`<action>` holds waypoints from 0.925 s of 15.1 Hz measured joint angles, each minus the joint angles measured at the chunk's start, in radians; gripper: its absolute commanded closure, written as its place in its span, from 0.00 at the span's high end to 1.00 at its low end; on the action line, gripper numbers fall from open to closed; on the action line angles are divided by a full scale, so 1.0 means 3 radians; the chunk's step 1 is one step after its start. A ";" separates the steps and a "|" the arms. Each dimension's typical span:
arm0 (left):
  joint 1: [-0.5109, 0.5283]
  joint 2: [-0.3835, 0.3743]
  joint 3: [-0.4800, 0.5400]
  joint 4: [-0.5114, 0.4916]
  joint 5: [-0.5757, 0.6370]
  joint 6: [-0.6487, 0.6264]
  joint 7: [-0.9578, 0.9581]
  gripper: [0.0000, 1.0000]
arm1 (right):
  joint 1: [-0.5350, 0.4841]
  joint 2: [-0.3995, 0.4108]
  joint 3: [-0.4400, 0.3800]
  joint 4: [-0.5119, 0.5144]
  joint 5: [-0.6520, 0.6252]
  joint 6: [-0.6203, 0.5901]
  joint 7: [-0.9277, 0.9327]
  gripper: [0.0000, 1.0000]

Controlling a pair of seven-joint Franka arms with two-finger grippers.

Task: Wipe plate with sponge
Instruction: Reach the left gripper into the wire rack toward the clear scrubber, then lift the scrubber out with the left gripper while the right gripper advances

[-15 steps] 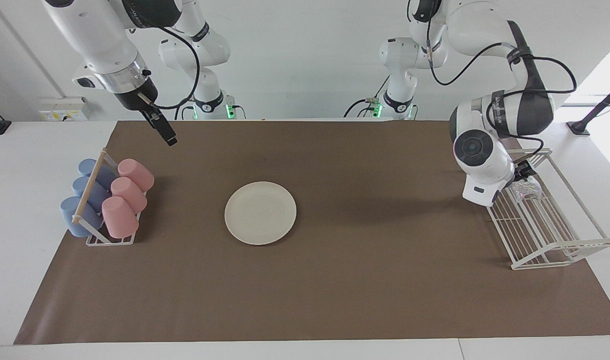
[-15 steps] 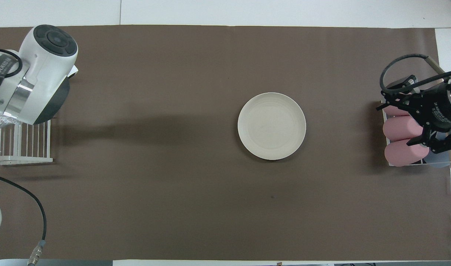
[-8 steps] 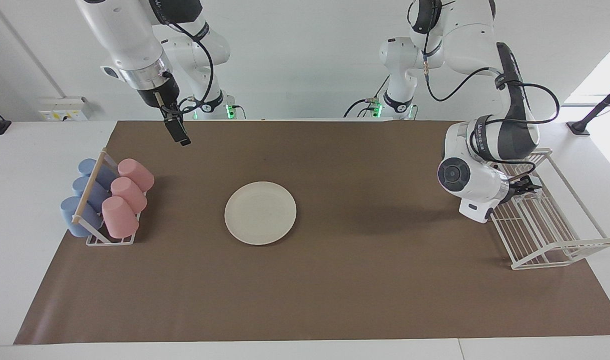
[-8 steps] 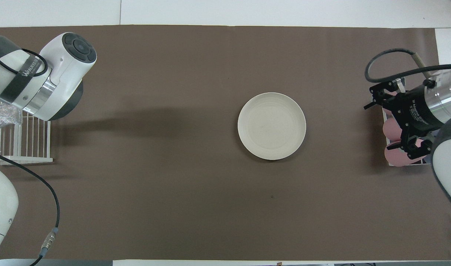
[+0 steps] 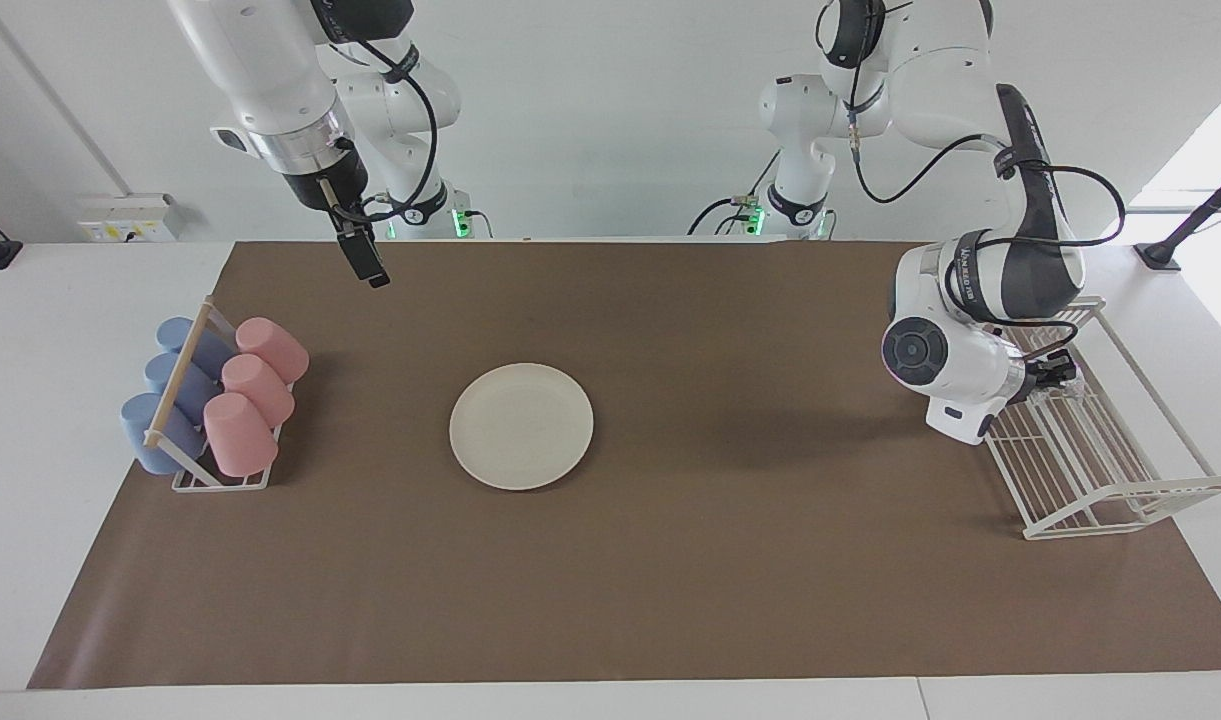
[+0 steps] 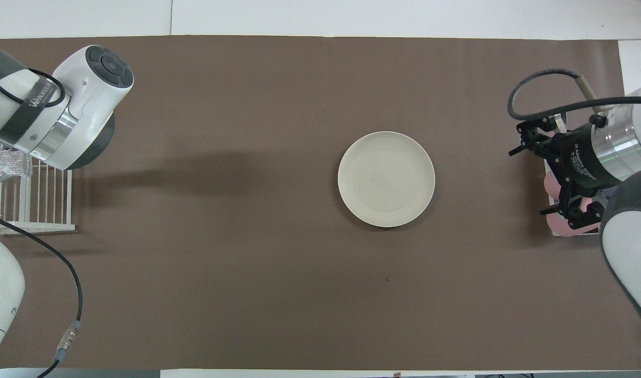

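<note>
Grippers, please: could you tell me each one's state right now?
Left gripper: at the sponge in the wire rack; grip cannot be told.
Right gripper: empty, raised over the mat.

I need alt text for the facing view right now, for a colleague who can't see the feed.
The left gripper reaches into the white wire rack, at the silvery mesh sponge. The round cream-white plate lies bare mid-table on the brown mat. The right gripper waits in the air above the mat, near the rack of pink and blue cups.
</note>
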 measured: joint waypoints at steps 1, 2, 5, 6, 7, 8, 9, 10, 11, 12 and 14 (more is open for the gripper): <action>0.0000 0.0000 0.0001 0.0000 0.0000 -0.0001 -0.0001 0.00 | 0.0000 0.0000 0.0024 0.0000 0.0000 0.0000 0.0000 1.00; 0.0000 0.0000 0.0002 0.0002 0.0000 -0.0001 -0.0001 0.00 | 0.0001 0.0000 0.0045 0.0000 0.0000 0.0000 0.0000 1.00; 0.0000 0.0000 0.0002 0.0011 0.0000 -0.0004 -0.0002 0.00 | 0.0001 0.0000 0.0057 0.0000 0.0000 0.0000 0.0000 1.00; 0.0000 0.0000 0.0001 0.0018 0.0000 -0.0006 -0.0002 0.00 | 0.0001 -0.0001 0.0057 -0.0001 0.0000 0.0000 0.0000 1.00; 0.0000 -0.0002 0.0000 0.0036 -0.0011 -0.0010 -0.0002 0.00 | 0.0001 0.0000 0.0057 -0.0003 0.0000 0.0000 0.0000 1.00; 0.0000 -0.0006 -0.0002 0.0085 -0.0076 -0.0030 -0.0009 0.00 | 0.0001 0.0000 0.0057 -0.0005 0.0000 0.0000 0.0000 1.00; 0.0000 -0.0022 -0.0002 0.0173 -0.0241 -0.0075 -0.0014 0.00 | 0.0001 0.0000 0.0057 -0.0006 0.0000 0.0000 0.0000 1.00; 0.0000 -0.0050 0.0002 0.0287 -0.0461 -0.0134 -0.0015 0.00 | 0.0001 0.0000 0.0057 -0.0006 0.0000 0.0000 0.0000 1.00; 0.0000 -0.0096 0.0007 0.0407 -0.0693 -0.0228 -0.0014 0.00 | 0.0001 0.0000 0.0057 -0.0006 0.0000 0.0000 0.0000 1.00; 0.0000 -0.0150 0.0006 0.0513 -0.0911 -0.0363 -0.0010 0.00 | 0.0001 0.0000 0.0057 -0.0006 0.0000 0.0000 0.0000 1.00; -0.0004 -0.0242 -0.0007 0.0662 -0.1296 -0.0608 -0.0008 0.00 | 0.0000 0.0000 0.0056 -0.0006 0.0000 0.0000 0.0045 1.00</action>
